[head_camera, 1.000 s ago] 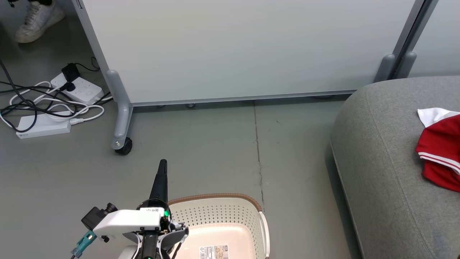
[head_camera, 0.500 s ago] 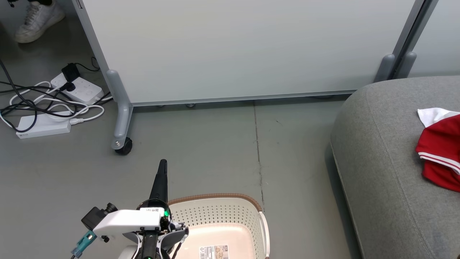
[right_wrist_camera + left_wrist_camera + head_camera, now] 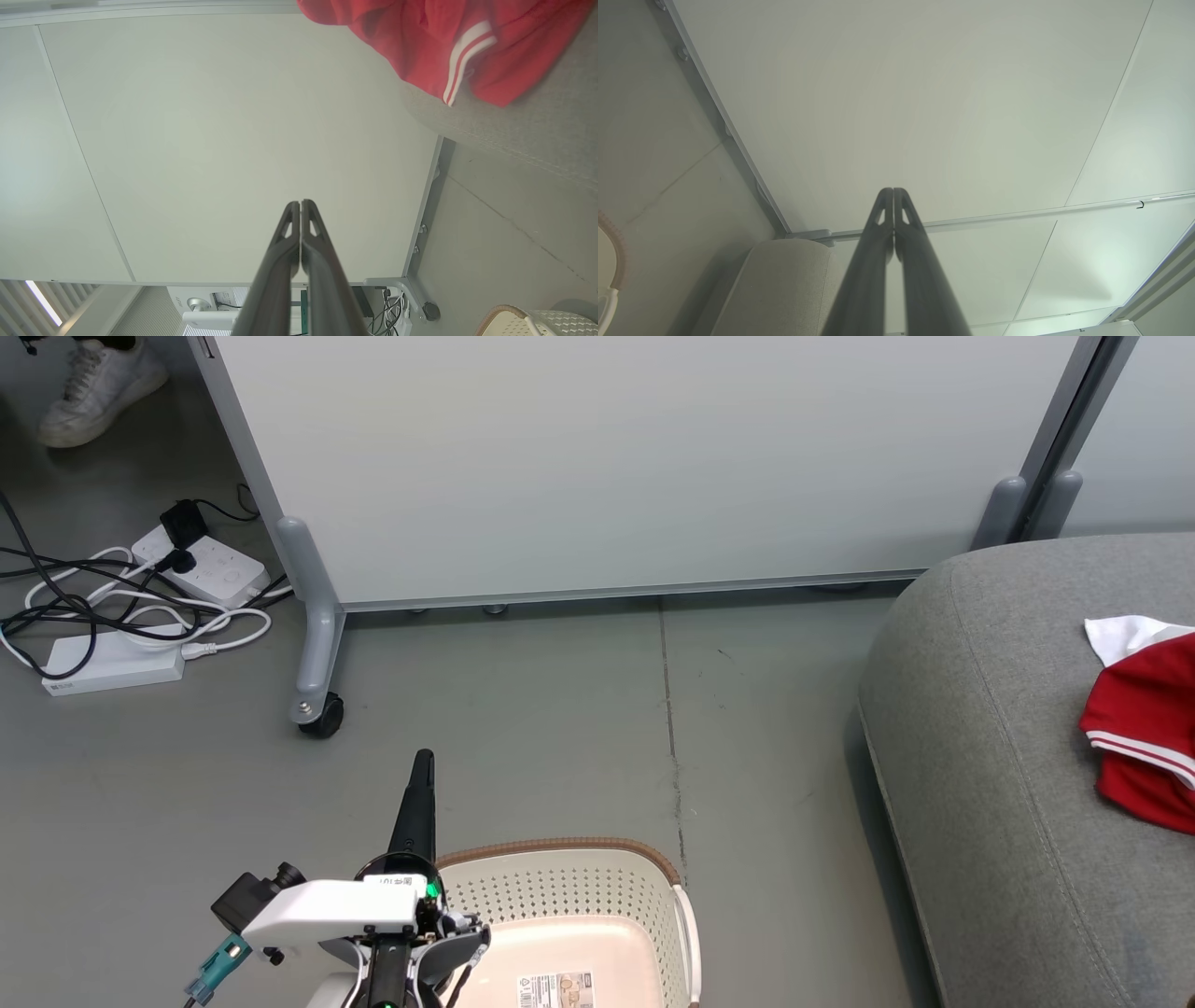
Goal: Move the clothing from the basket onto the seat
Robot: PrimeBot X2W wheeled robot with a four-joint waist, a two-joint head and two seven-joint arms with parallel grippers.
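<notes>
One broad pale partition panel (image 3: 607, 457) on castors is seen standing across the back of the grey floor (image 3: 523, 728). To the robot's right the large grey seat (image 3: 990, 784) is shown. The cream basket (image 3: 569, 891) with its brown rim is set on the floor at the lower middle of the head view, its bare base and a label exposed. The red and white clothing (image 3: 1144, 728) is laid crumpled on top of the seat, well apart from the basket. The left hand (image 3: 423, 763) is held near the basket's left rim, its two dark fingers pressed together with nothing pinched. The right hand (image 3: 300, 203) is seen in its own wrist view, fingers likewise pressed together and pointed toward the panel. White power strips (image 3: 210, 565) are laid on the floor at the far left, and a white shoe (image 3: 98, 392) is seen in the top left corner.
</notes>
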